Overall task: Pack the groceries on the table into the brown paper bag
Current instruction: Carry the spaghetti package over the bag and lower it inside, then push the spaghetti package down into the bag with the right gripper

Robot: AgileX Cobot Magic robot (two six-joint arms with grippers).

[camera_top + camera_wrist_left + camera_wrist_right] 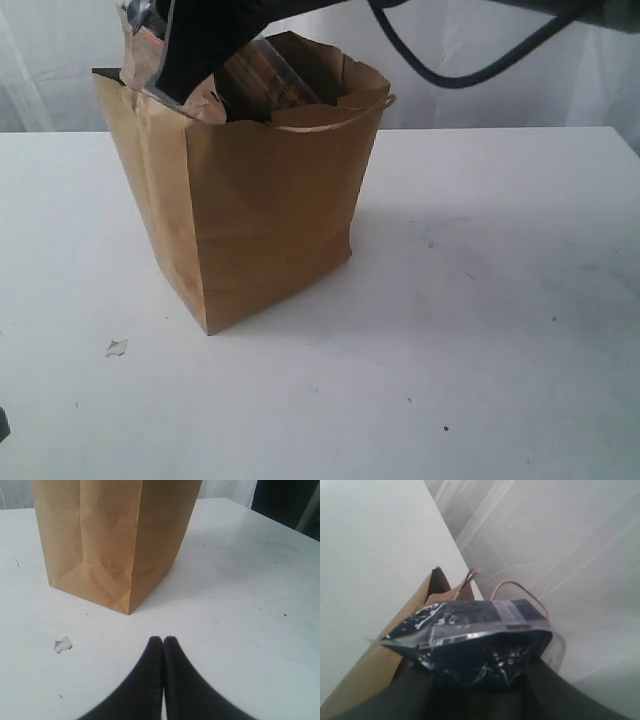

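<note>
The right end effector (475, 675) pinched the blue-ended spaghetti pack (470, 640) at the mouth of the brown paper bag (260, 220), which stood toward eleven o'clock on the tabletop (500, 300). Insertion seemed in hand, and the next move would call for lowering the pack past the rim before release. The left end effector (163, 642) hung pressed together, empty.

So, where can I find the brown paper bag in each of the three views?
Exterior view: brown paper bag stands upright, left of centre.
Left wrist view: only its lower part, upper left of the picture.
Right wrist view: its open rim, lower left of the picture, beside the spaghetti pack.
Shared landmark: the white table, seen in all three.
</note>
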